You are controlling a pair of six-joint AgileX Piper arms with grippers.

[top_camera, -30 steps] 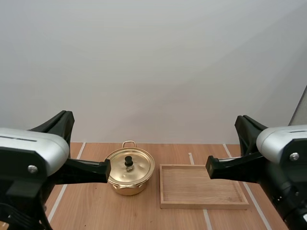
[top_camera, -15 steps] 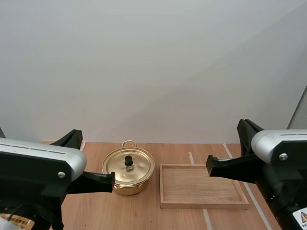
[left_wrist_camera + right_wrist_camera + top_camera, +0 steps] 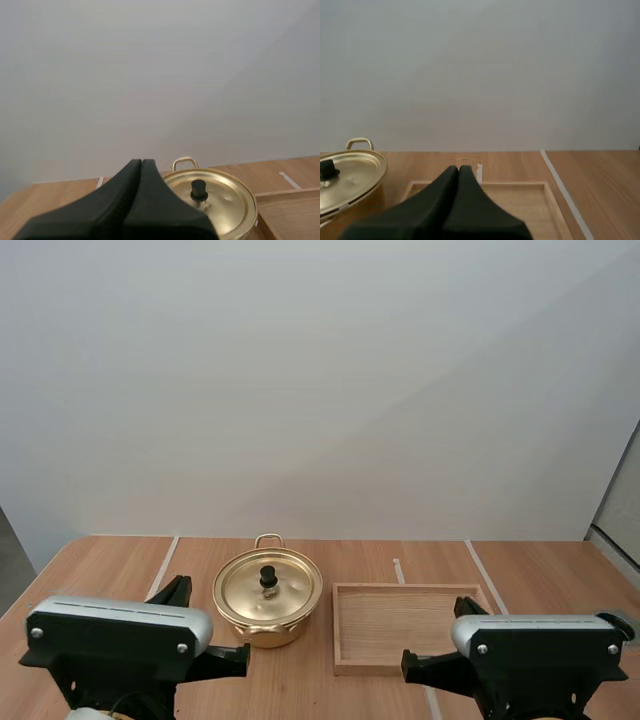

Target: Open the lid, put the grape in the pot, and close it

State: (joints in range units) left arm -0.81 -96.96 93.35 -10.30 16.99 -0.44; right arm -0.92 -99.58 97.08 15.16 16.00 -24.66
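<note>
On wooden table (image 3: 110,560), your gold pot (image 3: 268,618) sits just left of wooden tray (image 3: 410,586), the two close but apart. Lid (image 3: 285,592) rests closed on pot, black knob (image 3: 268,577) upright at its centre. Your left gripper (image 3: 141,162): fingers clenched into one dark wedge, gripping nothing, well above table to near left of pot, aimed at lid. Your right gripper (image 3: 458,169): likewise clenched, gripping nothing, pointing over tray's near edge. White tape line (image 3: 565,195) runs along table beside tray.
</note>
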